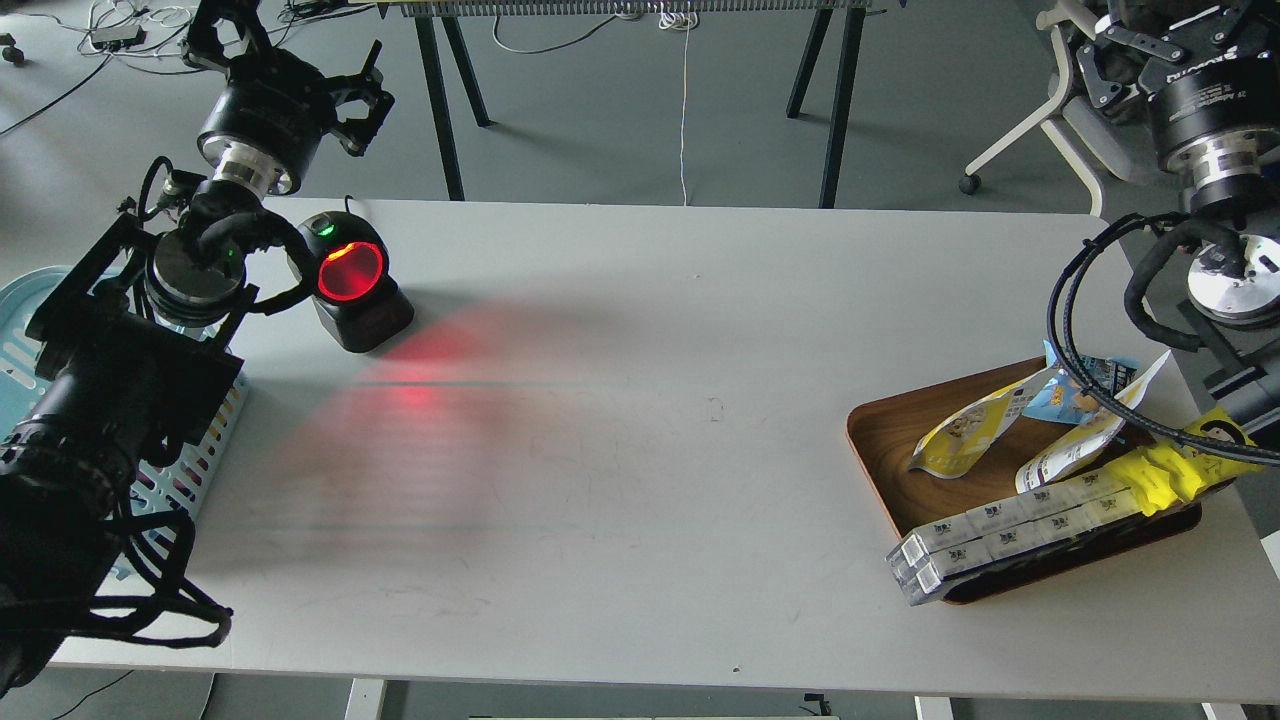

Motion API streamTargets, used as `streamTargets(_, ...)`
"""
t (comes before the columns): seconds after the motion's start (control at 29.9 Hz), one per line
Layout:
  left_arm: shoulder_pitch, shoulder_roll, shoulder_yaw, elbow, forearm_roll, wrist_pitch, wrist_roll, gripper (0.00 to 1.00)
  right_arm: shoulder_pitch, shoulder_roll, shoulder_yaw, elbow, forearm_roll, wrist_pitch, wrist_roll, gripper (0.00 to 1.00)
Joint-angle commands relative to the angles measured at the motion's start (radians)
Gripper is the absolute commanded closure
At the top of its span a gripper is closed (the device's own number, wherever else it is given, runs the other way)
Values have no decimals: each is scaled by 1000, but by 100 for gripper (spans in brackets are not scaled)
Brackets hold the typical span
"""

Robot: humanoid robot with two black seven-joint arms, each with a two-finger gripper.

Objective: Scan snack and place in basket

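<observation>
My left pincer [362, 95]: fingers apart, holding nothing, past the table's [620, 400] far edge.
My right pincer [1095, 65]: cannot tell.
Snack [965, 435]: far right of my left pincer, on the wooden tray [880, 445].
Basket [30, 300]: under my left arm, over the left edge.
Room: wide bare table between.

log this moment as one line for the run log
stage: before pickup | snack: lying on wooden tray | basket: far left under left arm | scanner: lit red | left gripper: open, raised, holding nothing

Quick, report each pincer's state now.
Left pincer: open, holding nothing, raised behind the scanner.
Right pincer: cannot be told; dark at the frame corner.
</observation>
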Motion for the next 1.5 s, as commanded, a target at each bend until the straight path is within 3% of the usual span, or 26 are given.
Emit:
streamTargets(0.0, -6, -5, 0, 1, 0, 6, -4, 0, 3, 10, -4, -2, 0, 0, 0, 1)
streamTargets(0.13, -9, 1, -1, -10, 0, 12, 2, 0, 17, -12, -9, 9, -4, 0, 3, 1)
streamTargets(0.3, -17, 4, -1, -10, 0, 12, 2, 0, 161, -128, -104, 38, -86, 0, 11, 1)
streamTargets(0.6, -41, -8, -1, -11, 0, 38, 2, 0, 426, -279, -381, 294, -426, 0, 12, 1)
streamTargets(1.0, -55, 4, -8, -79, -1, 43, -2, 0, 905, -233, -914, 540, -881, -27, 12, 1)
streamTargets(1.27, -55, 13, -18, -79, -3, 32, -4, 0, 1052, -277, -1177, 897, -1417, -70, 12, 1)
streamTargets(1.47, -57, 31, -18, -80, -3, 31, -4, 0, 1092, -352, -1314, 1083, -1618, -73, 12, 1)
